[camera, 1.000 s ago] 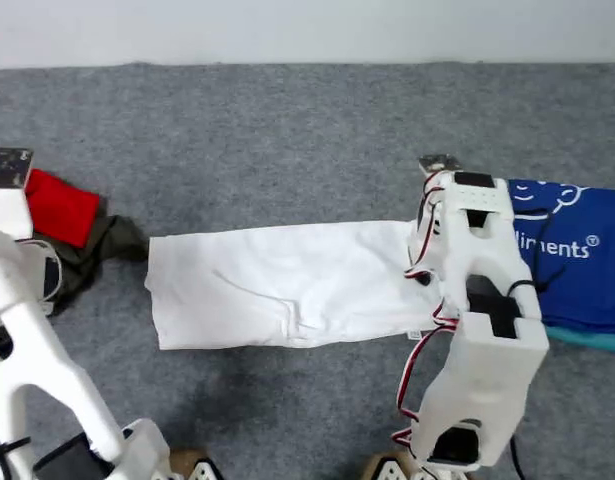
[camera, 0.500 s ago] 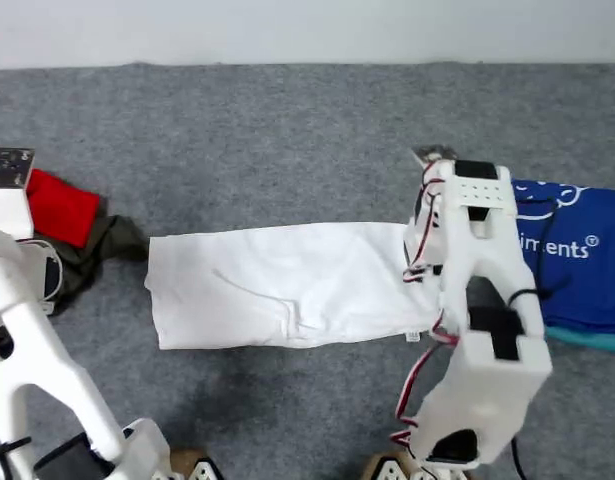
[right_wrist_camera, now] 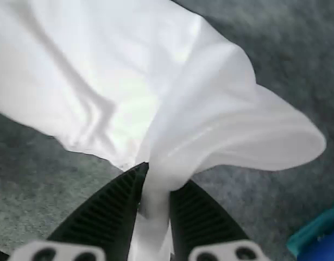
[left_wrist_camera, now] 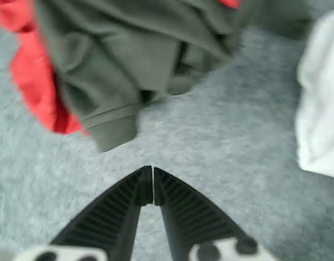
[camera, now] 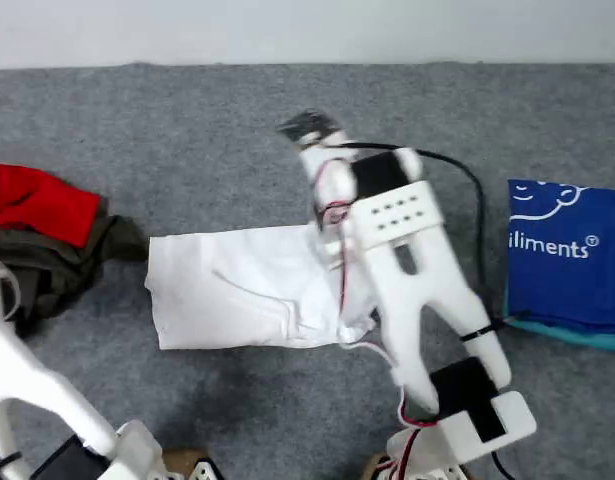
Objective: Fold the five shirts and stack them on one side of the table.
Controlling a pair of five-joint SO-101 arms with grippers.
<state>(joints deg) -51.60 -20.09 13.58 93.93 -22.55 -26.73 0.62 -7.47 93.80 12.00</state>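
— White shirt [camera: 237,285] is laid across the middle of the table [camera: 187,130], and its 3 o'clock end is pinched and lifted by the right gripper [right_wrist_camera: 154,176], jaws clamped on a bunched fold of cloth.

— So the fold-over is judged to be the step in hand. And the left gripper [left_wrist_camera: 153,187]?

— It is seen hanging over bare table near the olive shirt [left_wrist_camera: 128,65] and red shirt [left_wrist_camera: 36,92], which are heaped together at 9 o'clock. Its jaws are pressed together and nothing is held.

— What is called for next?

— The held end is to be carried across toward 9 o'clock and laid on the far half, edges matched, before anything is let go. Slack must be watched, since the cloth is seen to billow.

— And the stack?

— A folded blue shirt [camera: 567,250] is set at 3 o'clock, well apart from the heap. That side is likely meant for the stack, and much is judged left to do.
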